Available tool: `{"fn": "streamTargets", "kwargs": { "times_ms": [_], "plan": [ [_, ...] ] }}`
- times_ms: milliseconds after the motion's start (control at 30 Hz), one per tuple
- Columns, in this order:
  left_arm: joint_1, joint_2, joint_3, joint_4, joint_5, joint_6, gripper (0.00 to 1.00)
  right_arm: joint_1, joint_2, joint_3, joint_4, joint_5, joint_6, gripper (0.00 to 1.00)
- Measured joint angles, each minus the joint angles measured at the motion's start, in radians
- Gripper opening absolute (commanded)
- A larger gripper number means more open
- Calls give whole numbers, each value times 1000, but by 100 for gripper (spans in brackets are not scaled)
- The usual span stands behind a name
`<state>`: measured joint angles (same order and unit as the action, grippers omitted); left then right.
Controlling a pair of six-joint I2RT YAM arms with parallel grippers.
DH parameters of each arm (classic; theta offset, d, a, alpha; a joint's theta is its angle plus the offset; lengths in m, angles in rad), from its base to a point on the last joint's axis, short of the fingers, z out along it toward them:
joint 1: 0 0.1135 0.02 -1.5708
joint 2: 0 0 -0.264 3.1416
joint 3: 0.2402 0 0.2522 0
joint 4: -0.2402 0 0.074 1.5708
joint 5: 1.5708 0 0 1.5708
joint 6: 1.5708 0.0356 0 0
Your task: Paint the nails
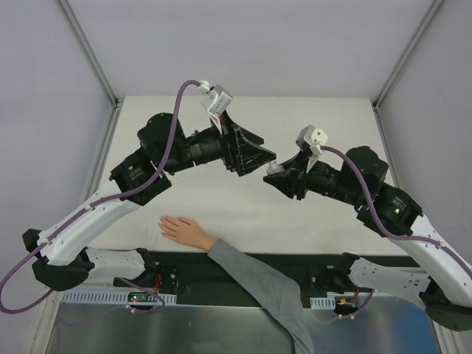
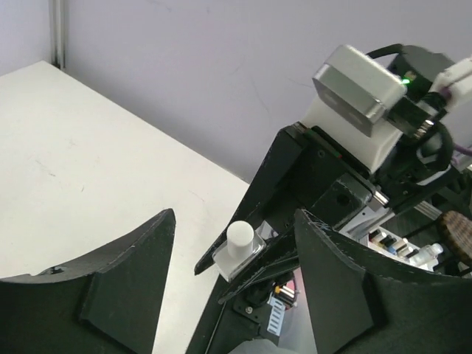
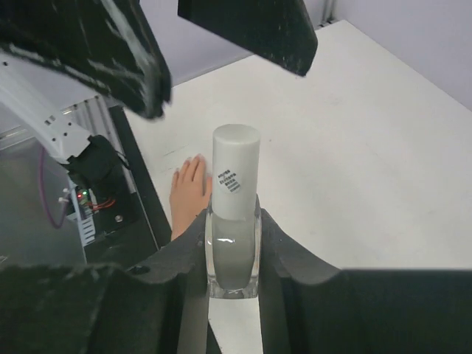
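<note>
The pale hand [image 1: 184, 230] with a grey sleeve lies flat at the table's near edge; it also shows in the right wrist view [image 3: 188, 193]. Its nails are too small to make out. My right gripper [image 3: 233, 221] is shut on a small nail polish bottle [image 3: 234, 243] with a white cap, held upright above mid-table [image 1: 274, 169]. My left gripper [image 1: 267, 150] is open, its fingers [image 3: 96, 51] just beyond the cap. In the left wrist view the cap [image 2: 241, 240] sits between the spread jaws of the left gripper [image 2: 234, 217], farther off.
The white table [image 1: 332, 125] is walled on three sides by pale panels. The arm bases, wiring and a metal front ledge [image 1: 221, 324] run along the near edge, beside the grey sleeve [image 1: 258, 284].
</note>
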<state>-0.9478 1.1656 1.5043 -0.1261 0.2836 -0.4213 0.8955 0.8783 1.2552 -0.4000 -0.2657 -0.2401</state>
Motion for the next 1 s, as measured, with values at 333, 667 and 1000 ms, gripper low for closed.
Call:
{"fn": "streamTargets", "kwargs": {
  "times_ms": [333,667,1000],
  "plan": [
    [-9,131,17,-32,0,-17,11,5,12,5,-11,137,-17,0],
    [-14,121,-50,174,333,-38,0,2,-89,-12,-28,-33,-10,0],
    [-48,21,-240,496,622,-103,51,-8,-120,-145,210,-589,294,0]
  ]
}}
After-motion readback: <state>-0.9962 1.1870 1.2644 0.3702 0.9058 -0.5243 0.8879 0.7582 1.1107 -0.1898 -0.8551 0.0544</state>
